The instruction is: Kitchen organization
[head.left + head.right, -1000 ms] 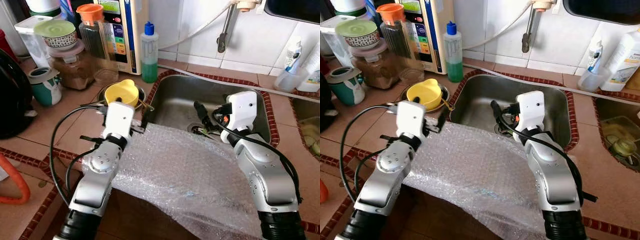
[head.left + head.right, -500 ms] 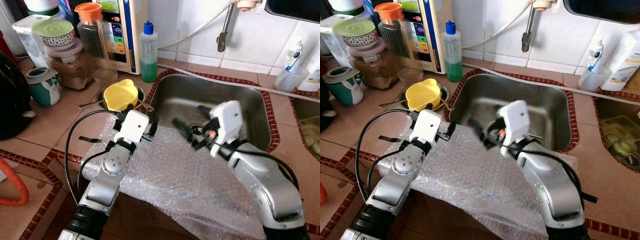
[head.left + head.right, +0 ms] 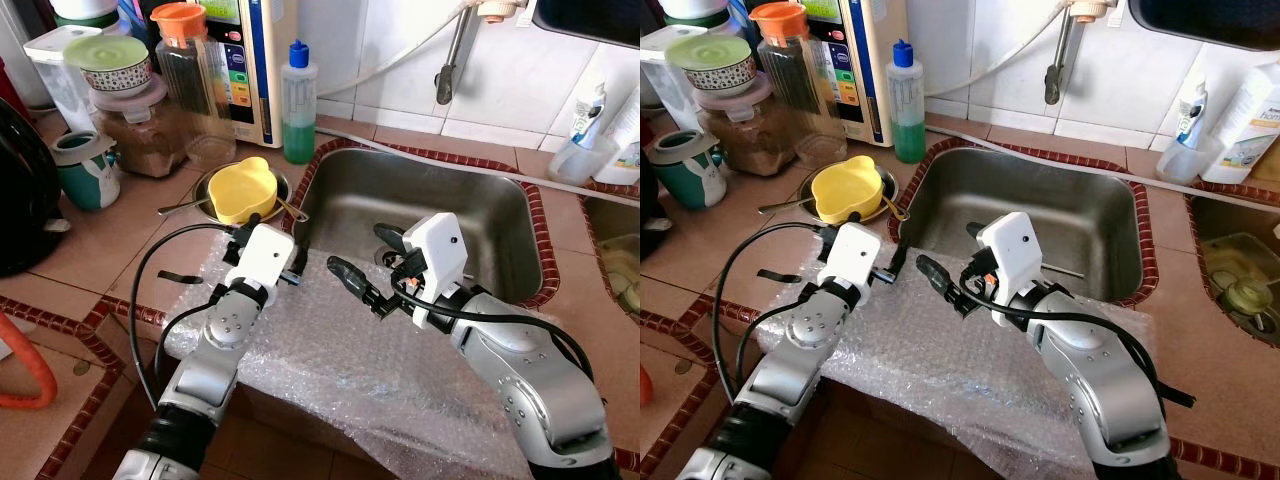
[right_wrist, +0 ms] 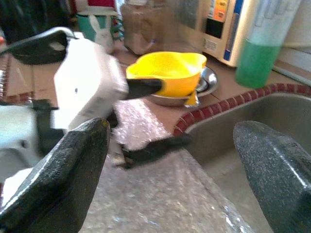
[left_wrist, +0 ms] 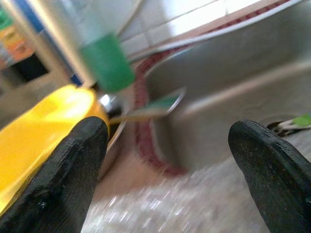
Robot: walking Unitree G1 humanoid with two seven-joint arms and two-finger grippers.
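White tiled wall [image 3: 400, 40] rises behind a terracotta-tiled counter [image 3: 110, 240] with a steel sink [image 3: 440, 200].

Both head views look forward and steeply down from above the tiled surface [image 3: 120, 240], sharing the steel sink [image 3: 480, 205], the bubble wrap [image 3: 330, 360] and both arms. The left wrist view sits low and close, facing the yellow bowl [image 5: 39, 121] and sink. The right wrist view faces that bowl and the left claw [image 4: 146, 119].

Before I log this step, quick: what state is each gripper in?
Left gripper: open, holding nothing, over the clear bubble wrap sheet.
Right gripper: open, holding nothing.
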